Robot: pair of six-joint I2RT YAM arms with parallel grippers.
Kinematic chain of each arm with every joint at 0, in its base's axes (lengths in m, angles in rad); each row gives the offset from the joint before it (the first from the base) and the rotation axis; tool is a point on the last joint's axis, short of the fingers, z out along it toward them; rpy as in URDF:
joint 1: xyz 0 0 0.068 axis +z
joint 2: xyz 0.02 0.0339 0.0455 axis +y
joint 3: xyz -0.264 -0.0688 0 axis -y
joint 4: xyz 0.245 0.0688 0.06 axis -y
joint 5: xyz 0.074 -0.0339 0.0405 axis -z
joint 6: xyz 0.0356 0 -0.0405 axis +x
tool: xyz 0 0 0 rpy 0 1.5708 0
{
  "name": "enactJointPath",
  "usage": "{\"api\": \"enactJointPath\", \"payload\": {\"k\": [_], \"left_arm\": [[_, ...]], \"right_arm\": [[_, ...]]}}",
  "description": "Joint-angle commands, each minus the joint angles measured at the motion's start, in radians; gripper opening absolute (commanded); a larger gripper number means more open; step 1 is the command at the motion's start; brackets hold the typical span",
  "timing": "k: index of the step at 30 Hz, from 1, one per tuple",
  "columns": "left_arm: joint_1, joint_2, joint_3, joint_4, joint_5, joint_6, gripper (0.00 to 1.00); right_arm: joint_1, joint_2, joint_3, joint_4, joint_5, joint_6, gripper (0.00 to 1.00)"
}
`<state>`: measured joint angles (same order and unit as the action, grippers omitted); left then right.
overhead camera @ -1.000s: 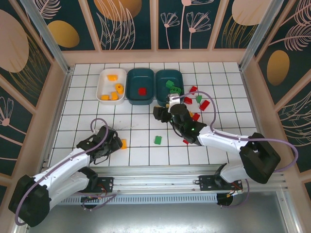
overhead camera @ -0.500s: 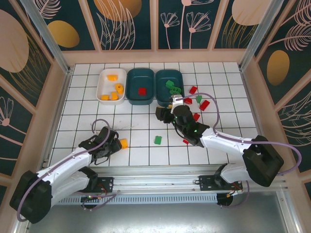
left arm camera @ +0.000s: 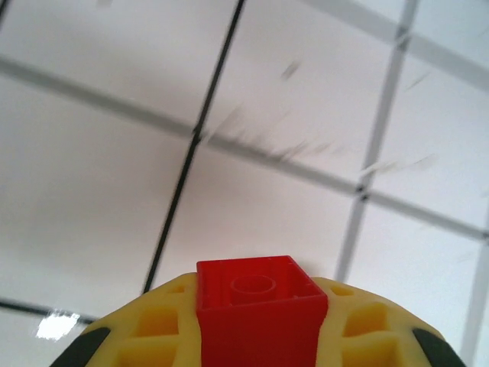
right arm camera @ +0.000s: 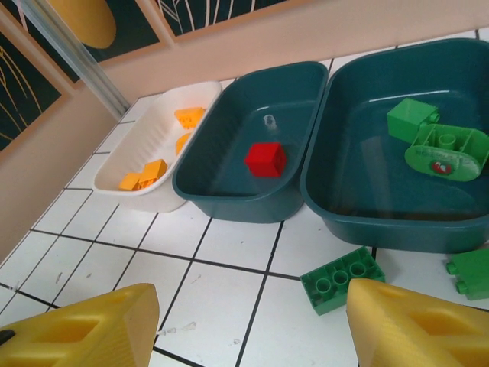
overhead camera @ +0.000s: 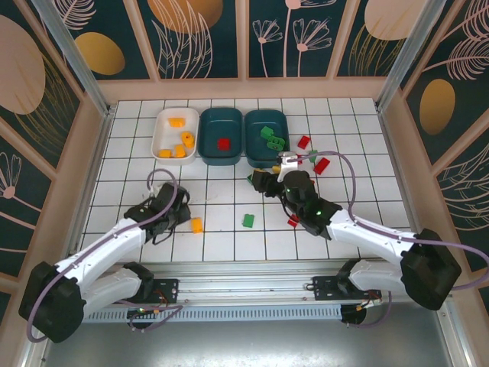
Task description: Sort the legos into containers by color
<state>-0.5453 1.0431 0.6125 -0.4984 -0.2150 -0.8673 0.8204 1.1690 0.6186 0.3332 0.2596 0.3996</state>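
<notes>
Over open tiles [right arm camera: 218, 294] before the containers' [right arm camera: 229, 211] rims: right hand [right arm camera: 248, 329] spread, left hand [left arm camera: 262, 348] pinching red lego [left arm camera: 262, 302].

Smooth, glossy plastic on the teal trays [right arm camera: 229, 200], faintly mirror-like inside. Duller white plastic on the tray [right arm camera: 141, 197] at ten o'clock. Shiny moulded red brick [left arm camera: 261, 313] against ribbed matt yellow left pincer pads [left arm camera: 367, 325]. Scuffed, slightly glossy tiled desk [left arm camera: 267, 206].
</notes>
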Motion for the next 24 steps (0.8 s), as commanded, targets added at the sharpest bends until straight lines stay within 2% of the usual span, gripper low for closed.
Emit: {"api": "enactJointPath", "payload": {"k": [1, 7, 10, 15, 17, 18, 20, 21, 22, 23, 24], "left_arm": [[-0.003, 0.074, 0.187, -0.007, -0.071, 0.103, 0.14], [-0.002, 0.439, 0.508, 0.135, -0.011, 0.231, 0.15], [0.002, 0.658, 0.720, 0.167, 0.053, 0.291, 0.17], [0.044, 1.008, 1.069, 0.097, 0.091, 0.324, 0.20], [0.068, 1.101, 1.174, 0.059, 0.115, 0.319, 0.21], [0.078, 1.132, 1.209, 0.052, 0.119, 0.317, 0.26], [0.093, 1.163, 1.254, 0.036, 0.130, 0.313, 0.42], [0.096, 1.165, 1.261, 0.034, 0.137, 0.321, 0.51], [0.096, 1.155, 1.261, 0.034, 0.130, 0.327, 0.65], [0.096, 1.139, 1.255, 0.039, 0.125, 0.332, 0.73], [0.096, 1.116, 1.240, 0.049, 0.133, 0.343, 0.76]], "right_arm": [[-0.024, -0.051, -0.024, -0.030, 0.041, 0.007, 0.67], [-0.044, -0.087, -0.039, -0.091, 0.046, 0.010, 0.67], [-0.050, -0.109, -0.048, -0.130, 0.046, 0.011, 0.67], [-0.055, -0.146, -0.094, -0.183, 0.049, 0.043, 0.67], [-0.056, -0.185, -0.116, -0.213, 0.059, 0.050, 0.67], [-0.057, -0.206, -0.124, -0.231, 0.067, 0.050, 0.67], [-0.064, -0.251, -0.134, -0.270, 0.078, 0.044, 0.68], [-0.068, -0.265, -0.135, -0.286, 0.086, 0.041, 0.68], [-0.071, -0.277, -0.137, -0.301, 0.092, 0.038, 0.69], [-0.076, -0.286, -0.137, -0.310, 0.096, 0.034, 0.69], [-0.082, -0.290, -0.137, -0.317, 0.096, 0.029, 0.70]]}}
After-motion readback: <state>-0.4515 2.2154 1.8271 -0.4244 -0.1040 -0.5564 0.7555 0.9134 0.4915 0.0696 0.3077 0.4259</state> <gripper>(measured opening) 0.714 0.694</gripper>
